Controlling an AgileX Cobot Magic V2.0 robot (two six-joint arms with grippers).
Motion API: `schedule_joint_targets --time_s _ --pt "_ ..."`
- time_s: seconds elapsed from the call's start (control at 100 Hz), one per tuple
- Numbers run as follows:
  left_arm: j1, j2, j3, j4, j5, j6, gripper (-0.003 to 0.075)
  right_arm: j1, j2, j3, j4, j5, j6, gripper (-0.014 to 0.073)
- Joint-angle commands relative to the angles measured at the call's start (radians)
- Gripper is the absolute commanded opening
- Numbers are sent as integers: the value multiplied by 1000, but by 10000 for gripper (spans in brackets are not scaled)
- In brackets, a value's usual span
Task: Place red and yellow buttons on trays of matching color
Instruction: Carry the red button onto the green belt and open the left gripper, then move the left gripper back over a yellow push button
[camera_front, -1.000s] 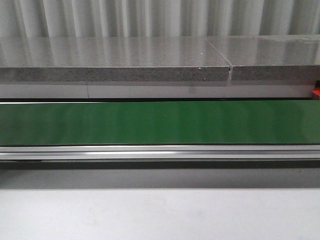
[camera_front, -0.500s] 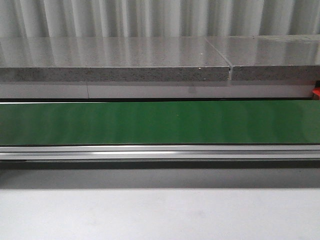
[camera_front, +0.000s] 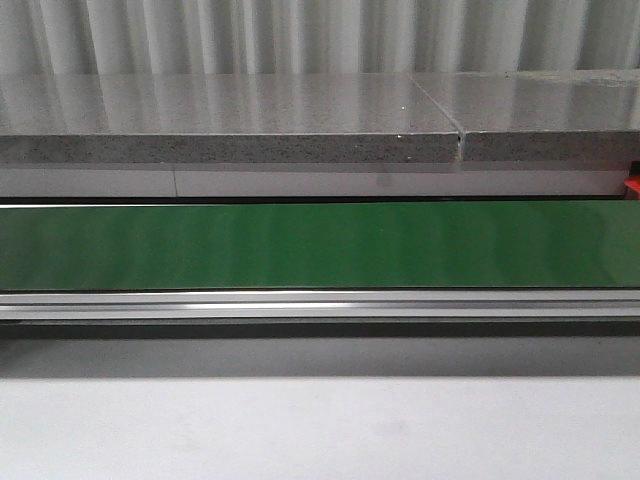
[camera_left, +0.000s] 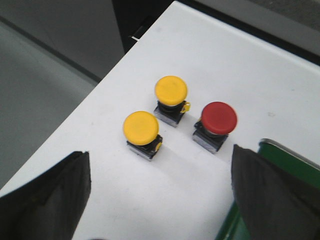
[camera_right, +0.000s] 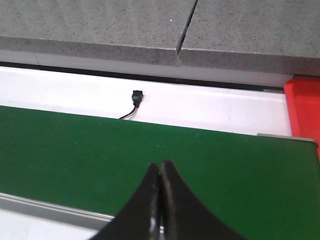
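Note:
In the left wrist view two yellow buttons (camera_left: 141, 128) (camera_left: 171, 90) and one red button (camera_left: 219, 117) stand upright on a white table (camera_left: 215, 55). My left gripper (camera_left: 160, 187) is open and empty above the table, short of the nearer yellow button. In the right wrist view my right gripper (camera_right: 160, 167) is shut and empty over the green conveyor belt (camera_right: 75, 150). A red tray edge (camera_right: 304, 107) shows at the belt's far side; it also shows in the front view (camera_front: 632, 187). No yellow tray is in view. Neither gripper shows in the front view.
The green belt (camera_front: 320, 245) runs across the front view with a metal rail (camera_front: 320, 303) in front and a grey stone ledge (camera_front: 230, 120) behind. A small black connector with wires (camera_right: 135, 96) lies beyond the belt. The table edge (camera_left: 95, 85) drops off beside the yellow buttons.

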Motion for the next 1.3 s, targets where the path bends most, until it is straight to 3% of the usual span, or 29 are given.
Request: schedule_joint_targets --time_s 0.0,0.46,1.29 --pt "22 13 -33 5 -60 0 563 0 -5 -25 17 -58 -6 -68" --pt "95 237 -62 -21 -175 0 563 0 -5 -25 17 -58 -6 -68" --pt "97 439 -154 22 -231 2 562 0 -5 -25 17 -58 -6 -68"
